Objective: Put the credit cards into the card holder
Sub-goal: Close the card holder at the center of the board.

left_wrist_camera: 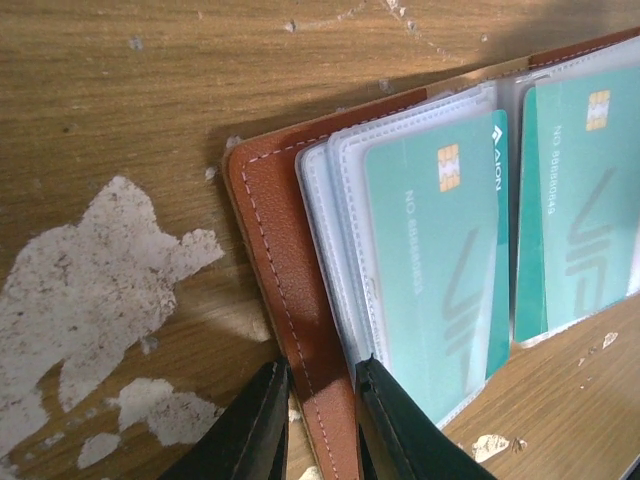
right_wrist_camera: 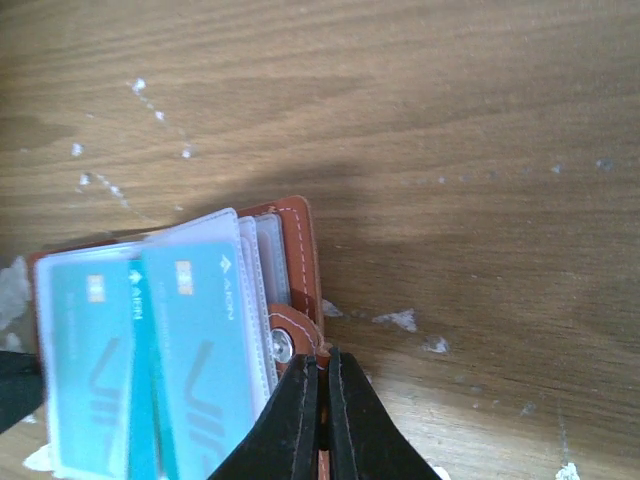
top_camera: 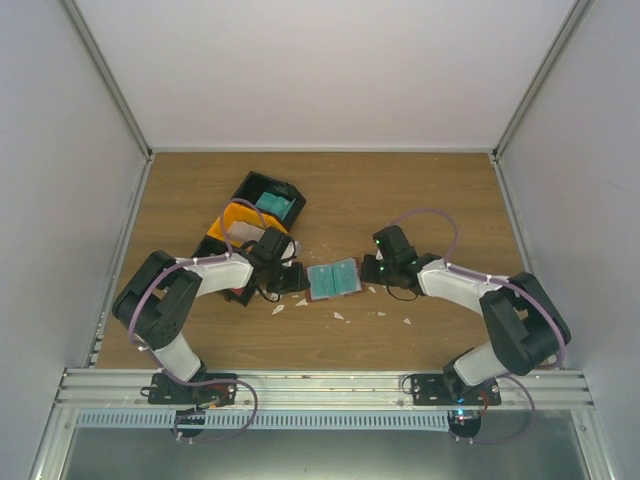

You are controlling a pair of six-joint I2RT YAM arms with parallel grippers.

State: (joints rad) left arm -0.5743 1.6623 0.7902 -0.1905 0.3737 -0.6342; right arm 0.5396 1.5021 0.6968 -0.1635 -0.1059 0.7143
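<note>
**Q:** Where does the card holder [left_wrist_camera: 262, 230] lie, and what does it contain?

**A:** You find it spread open and flat on the table [top_camera: 420, 190], midway between your two arms. Its clear sleeves fan out, and teal credit cards [left_wrist_camera: 440, 270] sit in the sleeves, chip side up.

**Q:** How do your grippers stand?

**A:** Your left gripper [left_wrist_camera: 320, 375] is partly open at the holder's left leather cover, one finger on each side of the stitched edge. Your right gripper [right_wrist_camera: 320, 358] is pinched nearly together on the opposite edge, just beside the metal snap [right_wrist_camera: 283, 344].

**Q:** What surrounds the holder?

**A:** Small white scraps [top_camera: 340, 316] lie near it on the wood. Behind your left arm stands a black-and-orange tray [top_camera: 228, 218], with more teal cards [top_camera: 273, 204] in its far compartment.
</note>
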